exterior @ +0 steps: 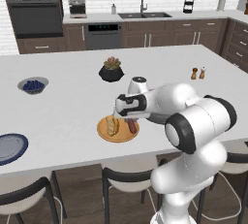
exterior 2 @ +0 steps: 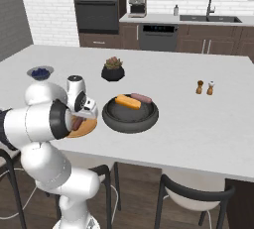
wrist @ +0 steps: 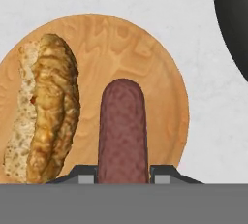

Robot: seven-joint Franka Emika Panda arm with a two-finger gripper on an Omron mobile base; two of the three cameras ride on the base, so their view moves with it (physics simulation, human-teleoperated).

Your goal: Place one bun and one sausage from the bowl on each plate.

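In the hand view, the orange-tan plate [wrist: 145,48] carries a crusty bun [wrist: 48,106] on its left half. Beside it a dark red sausage [wrist: 123,131] lies lengthwise, its near end between the tips of my gripper [wrist: 123,174], which is shut on it. The left base view shows the gripper [exterior: 129,119] low over that plate [exterior: 121,136] with the bun [exterior: 112,125] and the sausage [exterior: 131,126]. The dark bowl [exterior 2: 130,123] stands just right of the plate [exterior 2: 87,130] and holds another bun [exterior 2: 128,102] and sausage [exterior 2: 140,97]. At the counter's near left edge lies the blue plate [exterior: 9,148].
A black plant pot [exterior: 111,72] stands behind the plate. A small bowl of blueberries [exterior: 33,85] is at the far left, and two shakers [exterior: 197,72] are at the right. Dark chairs [exterior: 121,177] line the counter's near edge.
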